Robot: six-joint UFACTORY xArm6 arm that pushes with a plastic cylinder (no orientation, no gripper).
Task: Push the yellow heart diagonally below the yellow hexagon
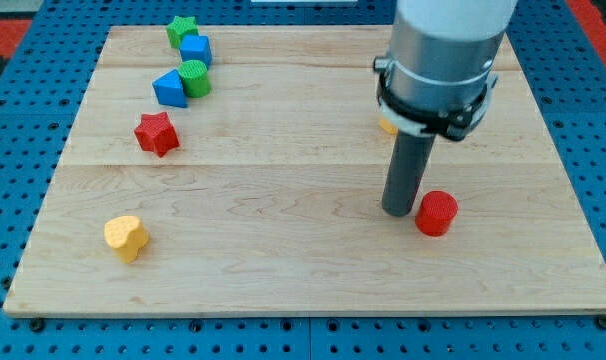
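Wooden board (283,270) is set on a blue pegboard base (23,120), and items are listed from the view's bottom upward. Yellow heart (126,237): found near the bottom left corner, alone, well apart from everything else. Red cylinder (436,212): placed at lower right, just beside the rod. Tip (398,211): planted on the board immediately to the view's left of the red cylinder, possibly touching it, and far from the heart; no claw is fitted, so no open or shut state can be reported. Red star (156,133): kept at left, mid-board. Yellow hexagon (387,124): mostly hidden behind the rod's collar, only an orange-yellow sliver being shown, so its shape is taken from the task. Blue wedge-like block (169,89) and green cylinder (194,77): set touching. Blue cube (196,49) and green star (182,30): clustered at the far left edge. Task judged not yet begun, since the heart is separated from the hexagon by most of the board's width.
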